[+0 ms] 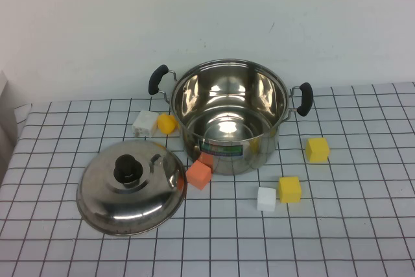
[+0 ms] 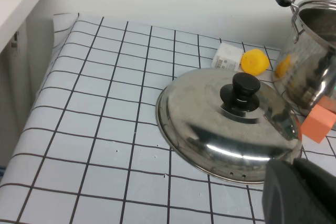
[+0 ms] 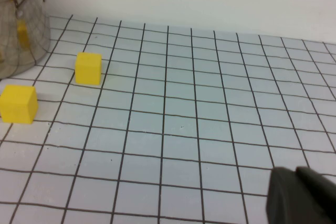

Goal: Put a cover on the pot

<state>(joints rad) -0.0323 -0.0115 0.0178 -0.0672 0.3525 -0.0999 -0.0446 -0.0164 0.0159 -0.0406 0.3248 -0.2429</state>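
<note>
The pot [image 1: 230, 118] is shiny steel with two black side handles and a green-blue label. It stands open and upright at the back middle of the checked table. Its domed steel lid [image 1: 131, 186] with a black knob [image 1: 128, 170] lies knob-up on the cloth to the pot's front left. Neither arm shows in the high view. In the left wrist view my left gripper [image 2: 293, 165] sits shut and empty just off the near rim of the lid [image 2: 210, 129], with the pot [image 2: 315, 72] beyond. In the right wrist view my right gripper [image 3: 294, 174] is shut and empty over bare cloth, well away from the pot [image 3: 21, 35].
An orange block [image 1: 199, 174] lies between lid and pot. A white block [image 1: 145, 123] and a yellow piece [image 1: 167, 123] lie behind the lid. A white block [image 1: 266, 199] and two yellow blocks [image 1: 289, 189] [image 1: 317, 149] lie to the pot's front right.
</note>
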